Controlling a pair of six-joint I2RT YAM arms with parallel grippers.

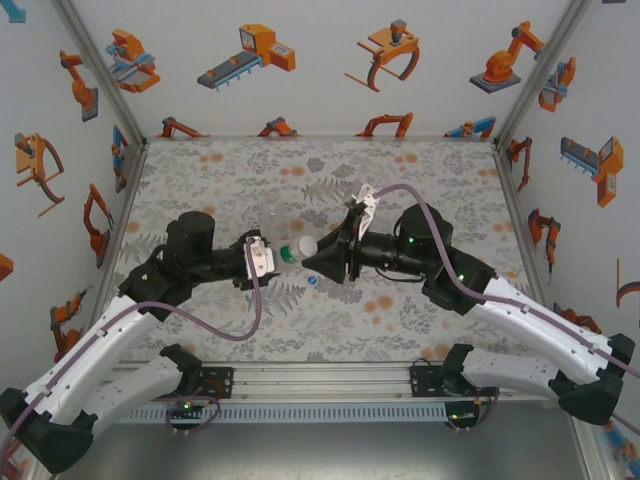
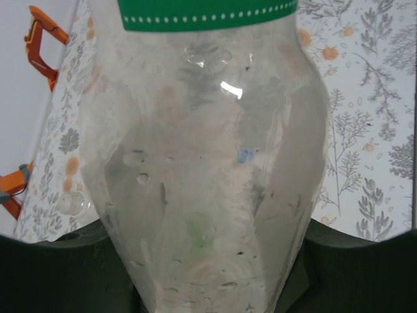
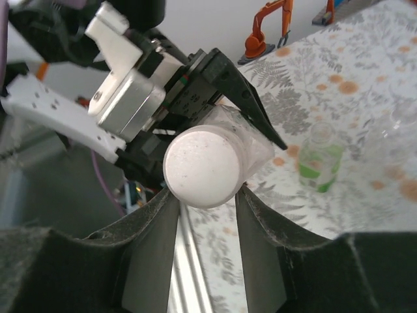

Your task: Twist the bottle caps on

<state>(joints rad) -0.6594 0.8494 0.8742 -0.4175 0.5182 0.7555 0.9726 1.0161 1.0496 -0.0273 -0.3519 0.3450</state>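
The white cap [image 3: 199,168] sits at the mouth of the labelled bottle [image 2: 208,195], which the left gripper [image 1: 262,256] clamps at a tilt over the table [image 1: 300,170]. The right gripper [image 3: 207,195] pinches the cap; this looks like the threading step, and next calls for a wrist twist with light inward pressure

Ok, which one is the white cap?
Find the middle of the flowery table. There the left gripper holds a bottle at a tilt; the white cap sits on its mouth, between the right gripper's fingers. The loose cap on the table is blue.
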